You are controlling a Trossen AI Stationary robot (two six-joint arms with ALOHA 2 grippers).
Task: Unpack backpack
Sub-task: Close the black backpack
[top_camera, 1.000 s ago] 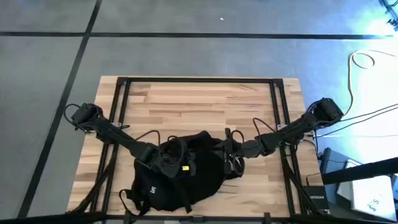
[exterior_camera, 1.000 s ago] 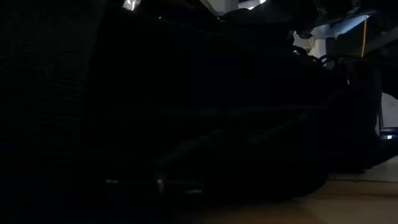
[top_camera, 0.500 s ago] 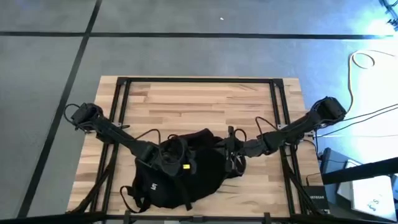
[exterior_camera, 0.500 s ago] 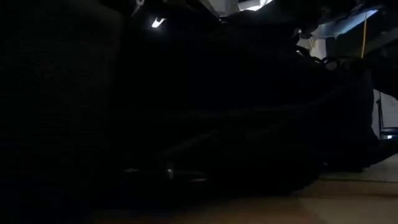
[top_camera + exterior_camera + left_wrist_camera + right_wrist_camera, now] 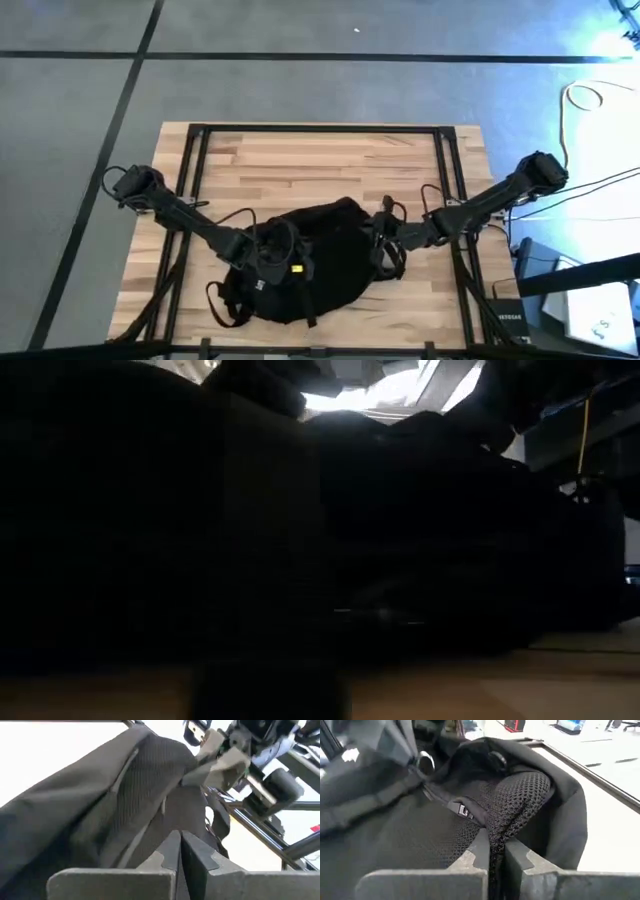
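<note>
**Both grippers pinched on backpack fabric**

Backpack (image 5: 315, 262), black, lies on the near half of the wooden table (image 5: 320, 165), straps trailing toward the near edge. Left gripper (image 5: 275, 262) sits at the backpack's left side; in the left wrist view its fingers (image 5: 167, 852) are closed together on a fold of black cloth. Right gripper (image 5: 385, 240) is at the backpack's right side, fingers (image 5: 480, 847) clamped on a ridge of black mesh. Low view almost wholly dark: backpack bulk fills it.

Two dark jointed arms with looping black cables, grey gripper fingers (image 5: 192, 852)
</note>
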